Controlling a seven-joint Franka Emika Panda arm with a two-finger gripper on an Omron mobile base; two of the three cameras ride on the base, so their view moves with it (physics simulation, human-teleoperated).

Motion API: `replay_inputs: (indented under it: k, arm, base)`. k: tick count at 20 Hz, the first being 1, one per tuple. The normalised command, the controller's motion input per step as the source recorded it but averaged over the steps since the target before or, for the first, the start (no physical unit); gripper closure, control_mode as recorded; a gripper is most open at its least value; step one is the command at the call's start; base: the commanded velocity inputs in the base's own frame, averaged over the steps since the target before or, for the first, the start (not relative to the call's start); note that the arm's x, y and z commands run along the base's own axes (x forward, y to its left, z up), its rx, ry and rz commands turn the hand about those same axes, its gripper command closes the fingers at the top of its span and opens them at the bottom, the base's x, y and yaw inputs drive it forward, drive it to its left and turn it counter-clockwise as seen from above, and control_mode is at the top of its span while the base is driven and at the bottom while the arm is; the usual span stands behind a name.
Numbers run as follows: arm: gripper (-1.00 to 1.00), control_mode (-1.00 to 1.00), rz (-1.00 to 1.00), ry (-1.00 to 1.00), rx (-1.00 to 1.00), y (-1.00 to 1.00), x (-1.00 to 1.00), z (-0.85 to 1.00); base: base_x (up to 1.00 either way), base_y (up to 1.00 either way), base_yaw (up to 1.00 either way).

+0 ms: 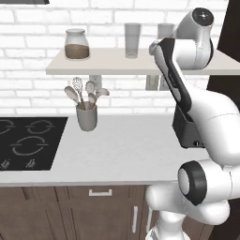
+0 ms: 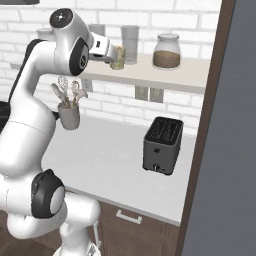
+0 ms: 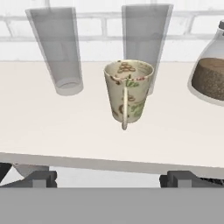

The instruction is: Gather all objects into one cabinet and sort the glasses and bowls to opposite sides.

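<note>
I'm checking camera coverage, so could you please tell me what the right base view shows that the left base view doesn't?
Right base view alone: the toaster's slotted top, the cream mug on the shelf ahead of the open tool, and the dark cabinet door. Left base view alone: most of the black cooktop. Both: the lidded jar, a tall clear glass and the utensil holder.
</note>
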Motion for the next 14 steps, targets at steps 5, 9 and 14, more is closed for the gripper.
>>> replay_inputs:
  k: [5, 9, 14]
  arm:
    - [-1.0, -1.0, -0.11, -0.02, 0.0, 0.0, 0.54, -0.08]
    - [-1.0, -1.0, -0.07, -0.09, 0.0, 0.0, 0.4, 0.0]
    - [-1.0, -1.0, -0.02, -0.06, 0.0, -0.05, 0.1, 0.0]
  base:
    - [0.0, 0.0, 0.0]
    - [0.0, 0.0, 0.0]
    - [0.0, 0.0, 0.0]
